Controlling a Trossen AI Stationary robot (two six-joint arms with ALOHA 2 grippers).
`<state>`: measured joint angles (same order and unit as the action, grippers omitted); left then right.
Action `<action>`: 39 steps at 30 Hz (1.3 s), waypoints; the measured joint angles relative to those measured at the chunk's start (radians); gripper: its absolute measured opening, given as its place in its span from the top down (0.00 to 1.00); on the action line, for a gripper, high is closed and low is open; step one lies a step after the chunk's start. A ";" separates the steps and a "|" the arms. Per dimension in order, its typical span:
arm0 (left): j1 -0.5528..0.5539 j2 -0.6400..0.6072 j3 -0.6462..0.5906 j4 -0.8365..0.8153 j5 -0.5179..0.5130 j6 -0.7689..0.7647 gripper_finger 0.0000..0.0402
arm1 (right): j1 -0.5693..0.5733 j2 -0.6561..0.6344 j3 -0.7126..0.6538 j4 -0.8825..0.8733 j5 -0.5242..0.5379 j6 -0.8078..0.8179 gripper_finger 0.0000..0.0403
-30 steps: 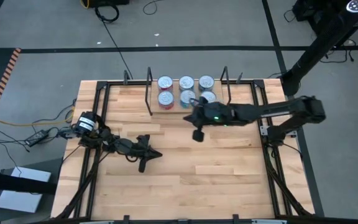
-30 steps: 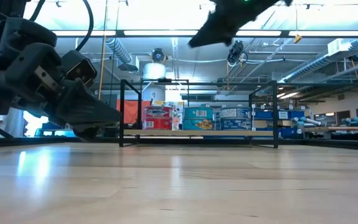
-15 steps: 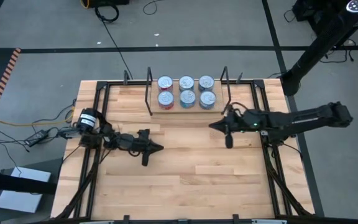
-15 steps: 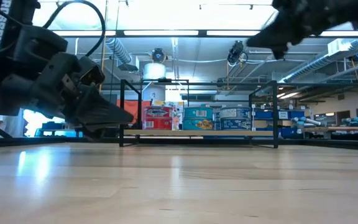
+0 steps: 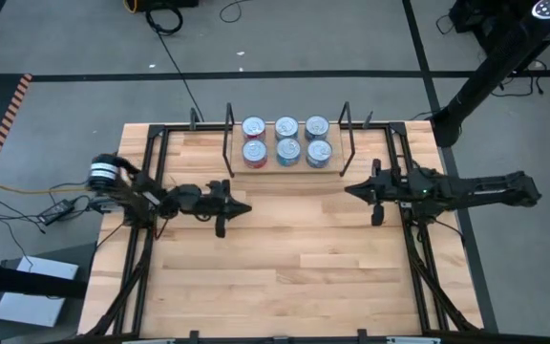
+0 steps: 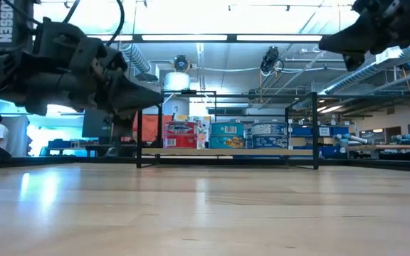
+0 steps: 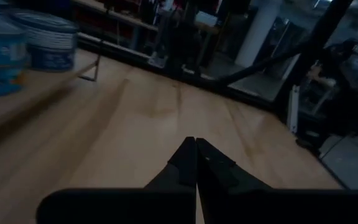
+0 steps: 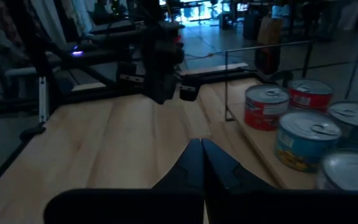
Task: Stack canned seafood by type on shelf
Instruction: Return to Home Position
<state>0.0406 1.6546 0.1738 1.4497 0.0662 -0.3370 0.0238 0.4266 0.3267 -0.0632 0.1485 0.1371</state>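
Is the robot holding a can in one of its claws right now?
No, nothing is held. The left claw and the right claw are both shut and empty, away from the shelf. The cans sit on the shelf.

Wooden table [image 5: 285, 277], black frame round its edges, and at its far side, midway across, stands the shelf [image 6: 262, 151]: a light board between two upright black wire ends, raised a little above the tabletop. On that board are the cans [image 5: 286, 149], six silver lids from above, in two neat rows of three (red labels on the left, blue in the middle and on the right).
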 joint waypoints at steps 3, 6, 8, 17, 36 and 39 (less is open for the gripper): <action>0.034 -0.123 -0.008 -0.146 0.017 0.027 0.99 | 0.000 -0.065 0.000 -0.058 0.021 -0.001 1.00; 0.066 -0.243 -0.011 -0.310 0.032 0.057 0.99 | 0.000 -0.126 0.000 -0.108 0.043 0.000 1.00; 0.086 -0.319 -0.011 -0.401 0.037 0.087 0.99 | 0.000 -0.161 0.000 -0.134 0.068 0.002 1.00; 0.209 -0.637 -0.039 -0.729 0.061 0.132 0.99 | 0.000 -0.290 0.000 -0.273 0.149 0.009 1.00; 0.290 -1.169 -0.117 -1.177 -0.005 0.125 0.99 | 0.000 -0.424 -0.201 -0.071 0.065 0.045 1.00; 0.289 -1.266 -0.117 -1.310 -0.068 0.138 0.99 | 0.000 -0.423 -0.215 -0.019 0.068 0.042 1.00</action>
<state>0.3298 0.3883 0.0566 0.1399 -0.0022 -0.1989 0.0235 0.0032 0.1119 -0.0818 0.2161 0.1796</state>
